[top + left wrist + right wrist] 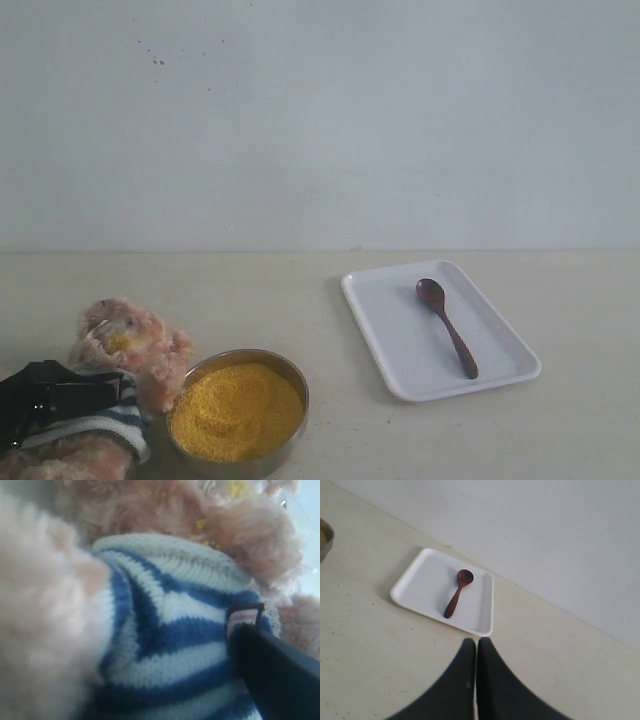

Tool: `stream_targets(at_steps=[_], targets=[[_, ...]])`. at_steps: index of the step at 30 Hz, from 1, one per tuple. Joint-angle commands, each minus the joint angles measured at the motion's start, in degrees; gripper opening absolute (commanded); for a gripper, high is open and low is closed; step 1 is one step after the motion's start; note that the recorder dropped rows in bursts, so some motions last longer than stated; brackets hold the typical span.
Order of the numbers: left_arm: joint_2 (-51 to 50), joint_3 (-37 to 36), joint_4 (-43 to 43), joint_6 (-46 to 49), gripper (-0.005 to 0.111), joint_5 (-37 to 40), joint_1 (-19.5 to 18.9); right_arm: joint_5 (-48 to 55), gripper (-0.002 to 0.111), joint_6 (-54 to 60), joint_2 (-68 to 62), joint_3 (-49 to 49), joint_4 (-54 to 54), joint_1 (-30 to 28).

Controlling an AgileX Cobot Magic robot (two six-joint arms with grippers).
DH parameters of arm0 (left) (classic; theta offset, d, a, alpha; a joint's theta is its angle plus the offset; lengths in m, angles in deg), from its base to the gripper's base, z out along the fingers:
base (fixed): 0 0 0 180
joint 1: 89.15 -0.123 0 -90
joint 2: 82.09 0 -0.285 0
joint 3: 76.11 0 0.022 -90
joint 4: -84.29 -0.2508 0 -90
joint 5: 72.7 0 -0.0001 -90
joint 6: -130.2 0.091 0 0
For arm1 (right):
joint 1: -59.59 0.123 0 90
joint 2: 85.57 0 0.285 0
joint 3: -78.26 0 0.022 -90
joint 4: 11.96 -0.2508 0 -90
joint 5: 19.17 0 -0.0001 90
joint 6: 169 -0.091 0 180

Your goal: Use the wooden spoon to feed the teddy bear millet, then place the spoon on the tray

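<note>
Plain grey-white wall point(320, 120) behind a pale table point(420, 440); on the right, a white tray point(400, 345); at the near left, the teddy bear point(135, 350), head tilted, yellow grains stuck to its muzzle; just beside it on the right, a round metal bowl point(303, 400) full of yellow millet point(236, 410); inside the tray, the wooden spoon point(447, 326), round end far, handle near.

Only from the exterior view: bear, bowl and tray all together. Only from the left wrist view: the bear's navy-and-white striped shirt point(165, 620) close up, a small badge point(245, 615) touching one dark finger point(272, 675). Only from the right wrist view: the right pincer point(476, 642), tips pressed together, holding nothing, above bare table on the near side of the tray.

Left pincer point(70, 395) black, open over the bear's striped body.
</note>
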Motion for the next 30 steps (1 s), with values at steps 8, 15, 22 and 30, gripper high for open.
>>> stream_targets(at_steps=[8,15,22,30], targets=[[0.45,0.23,-0.02,-1.18,0.086,-0.28,0.14,-0.26,0.0,0.09,0.24,0.03,-0.34,-0.13],[5.33,0.23,-0.02,-1.18,0.086,-0.38,0.14,-0.26,0.0,0.09,0.24,0.03,-0.34,-0.13],[14.4,1.27,-1.74,-1.18,0.086,-6.86,0.14,-0.26,0.0,0.09,0.24,0.03,-0.34,-0.13],[26.15,1.36,-13.16,-1.18,0.086,-22.48,0.14,-0.26,0.0,0.09,0.24,0.03,-0.34,-0.13]])
